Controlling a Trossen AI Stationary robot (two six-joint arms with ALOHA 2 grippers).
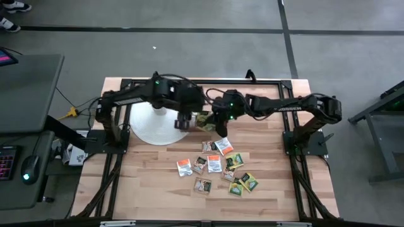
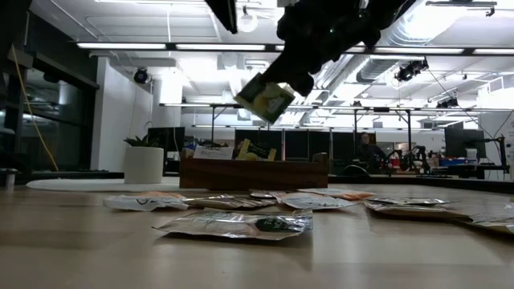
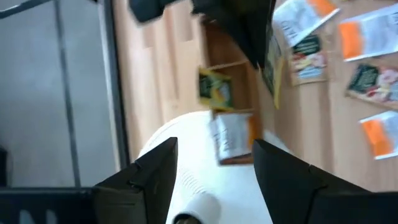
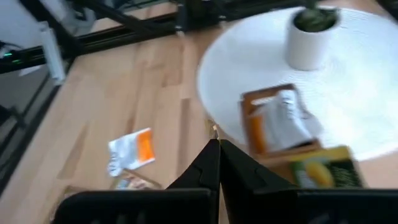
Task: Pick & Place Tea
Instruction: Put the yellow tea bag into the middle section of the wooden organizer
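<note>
— High view: where are the grippers?
— Left gripper [image 1: 183, 120] hangs with fingers spread over the wooden box [image 1: 203, 121]; right gripper [image 1: 222, 131] is clenched on a sachet.
— The tea?
— Sachets [image 1: 218, 165] lie scattered nearer; some sachets sit in the box.

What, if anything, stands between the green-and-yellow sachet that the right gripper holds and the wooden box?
Nothing visible lies under it: the right gripper holds the green-and-yellow sachet clear above the wooden box. The left gripper hovers open over the box's end by the white disc.
</note>
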